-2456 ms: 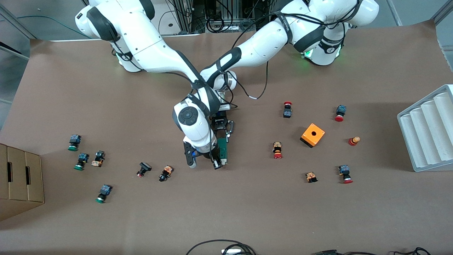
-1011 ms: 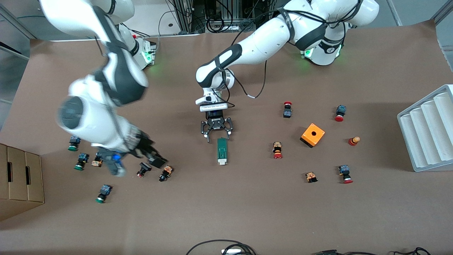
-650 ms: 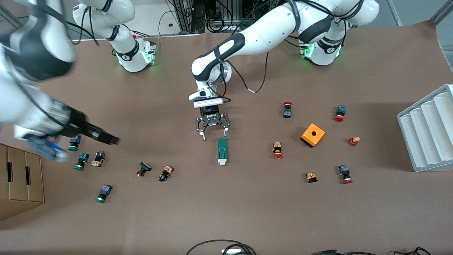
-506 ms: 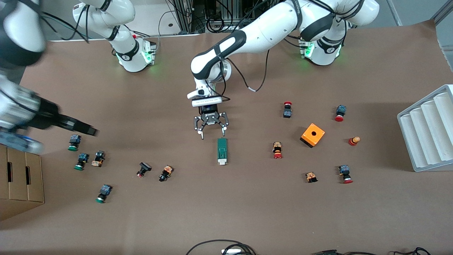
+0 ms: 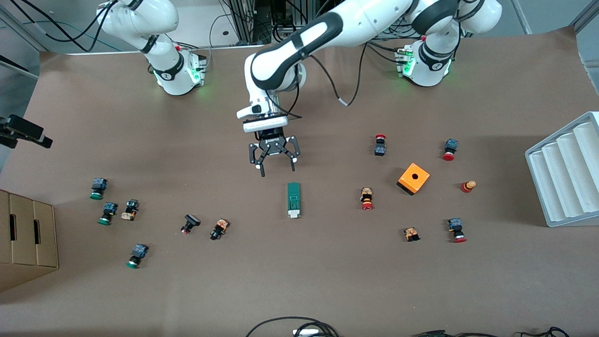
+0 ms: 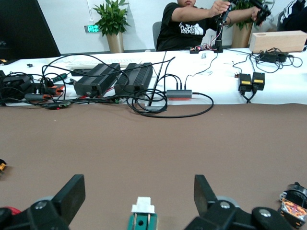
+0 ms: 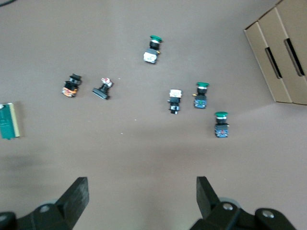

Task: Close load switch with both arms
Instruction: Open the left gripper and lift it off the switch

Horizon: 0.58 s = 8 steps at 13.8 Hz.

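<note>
Brown paper covers the worktop [image 5: 327, 281], with cables and power bricks on a white desk past its edge in the left wrist view. At the middle, the left tool [image 5: 273, 161] hangs with its fingers spread wide and nothing between them, over bare paper just on the base side of the load switch [image 5: 293, 200]. That switch lies flat and alone on the worktop, its green body lengthwise toward the front camera and its white end nearest that camera; the left wrist view shows that white end [image 6: 143, 207] between the two spread fingers [image 6: 72, 191]. The right tool [image 5: 25, 132] is high over the right arm's end of the worktop, at the view's edge, its fingers [image 7: 76, 194] also spread and empty. Below it lie green-capped push buttons [image 7: 221, 123] and a cardboard box [image 7: 283, 52]. Toward the left arm's end sit an orange cube [image 5: 413, 178] with a hole, red-capped buttons [image 5: 367, 198] around it, and a white ribbed tray [image 5: 568, 168].
</note>
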{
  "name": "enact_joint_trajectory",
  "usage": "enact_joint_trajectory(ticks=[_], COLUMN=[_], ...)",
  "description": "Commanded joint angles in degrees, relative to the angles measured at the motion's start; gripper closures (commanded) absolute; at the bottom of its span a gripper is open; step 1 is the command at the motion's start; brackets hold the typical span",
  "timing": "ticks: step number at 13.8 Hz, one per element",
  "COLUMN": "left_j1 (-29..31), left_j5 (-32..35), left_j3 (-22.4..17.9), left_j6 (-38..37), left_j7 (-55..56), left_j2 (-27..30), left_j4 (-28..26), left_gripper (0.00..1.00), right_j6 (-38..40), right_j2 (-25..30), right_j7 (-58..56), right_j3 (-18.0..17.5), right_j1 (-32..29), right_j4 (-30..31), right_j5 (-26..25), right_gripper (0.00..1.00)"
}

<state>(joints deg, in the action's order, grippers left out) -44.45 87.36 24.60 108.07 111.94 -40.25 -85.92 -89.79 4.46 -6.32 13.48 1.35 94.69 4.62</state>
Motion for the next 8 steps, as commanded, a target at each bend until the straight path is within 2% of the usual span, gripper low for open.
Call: enact_joint_trajectory(ticks=[1, 3, 8], left_j1=[2.3, 4.0, 7.9], left_j5=[-7.4, -11.8, -22.0], left_j3=[0.3, 0.3, 0.2], left_j6=[2.6, 5.4, 9.1], left_j7=[-9.5, -13.8, -26.5], left_j2=[6.2, 10.1, 16.0], left_j4=[-1.5, -1.7, -1.3], left_gripper=[0.0, 0.0, 0.0], right_j6=[-3.3, -3.7, -3.7], right_j2=[2.6, 2.1, 1.2], right_j7=[-0.6, -1.1, -1.1], right_j3=[-0.8, -0.8, -0.8], right_j1=[0.4, 1.5, 1.5], right_j4=[4.7, 3.9, 2.8], right_j5=[-2.9, -4.9, -4.9], right_gripper=[0.0, 0.0, 0.0])
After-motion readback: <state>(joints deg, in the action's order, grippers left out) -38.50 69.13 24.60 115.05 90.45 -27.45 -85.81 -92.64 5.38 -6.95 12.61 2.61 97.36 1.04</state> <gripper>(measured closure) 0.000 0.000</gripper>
